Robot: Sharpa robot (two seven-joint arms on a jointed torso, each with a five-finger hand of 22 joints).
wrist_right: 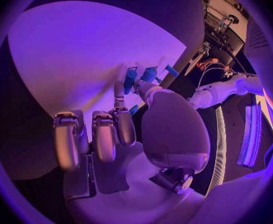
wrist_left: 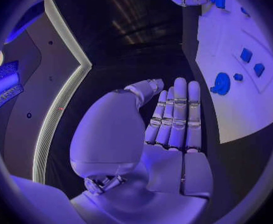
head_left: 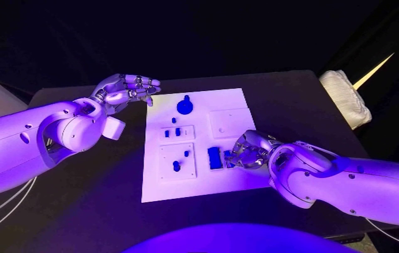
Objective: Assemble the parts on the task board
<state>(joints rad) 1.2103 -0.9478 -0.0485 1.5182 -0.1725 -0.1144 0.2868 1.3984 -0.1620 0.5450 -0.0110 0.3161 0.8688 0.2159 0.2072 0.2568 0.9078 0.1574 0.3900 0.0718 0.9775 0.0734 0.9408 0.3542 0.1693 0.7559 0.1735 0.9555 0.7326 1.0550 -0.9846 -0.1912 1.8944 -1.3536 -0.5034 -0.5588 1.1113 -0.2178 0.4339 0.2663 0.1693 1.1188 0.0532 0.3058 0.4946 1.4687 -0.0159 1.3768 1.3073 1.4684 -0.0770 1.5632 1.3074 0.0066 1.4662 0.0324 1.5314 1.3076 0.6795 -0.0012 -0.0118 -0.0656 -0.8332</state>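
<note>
While the left hand point(head_left: 126, 89) hovers off the far left corner of the task board point(head_left: 199, 175), we see its fingers curled loosely inward in the head view, and in the left wrist view point(wrist_left: 171, 129) they lie straight and side by side above the black table point(head_left: 100, 207), with nothing in them, so we take it as released. On the white task board we find a round blue part with a small stem point(head_left: 184, 105) near the far edge, two small blue parts point(head_left: 172, 132) standing in a recessed square plate at the middle, and two more blue parts point(head_left: 176, 165) in the square plate nearer to us. Our right hand point(head_left: 247, 152) rests over the board's right side, just beside a dark blue block point(head_left: 215, 158) that lies on the board. In the right wrist view point(wrist_right: 121, 129) the fingers bend down toward the white surface, and a few blue parts point(wrist_right: 140, 76) sit close at the fingertips; we cannot tell whether the hand pinches one of them or merely touches. A white folded cloth point(head_left: 347, 98) lies at the table's far right edge, well apart from the board.
</note>
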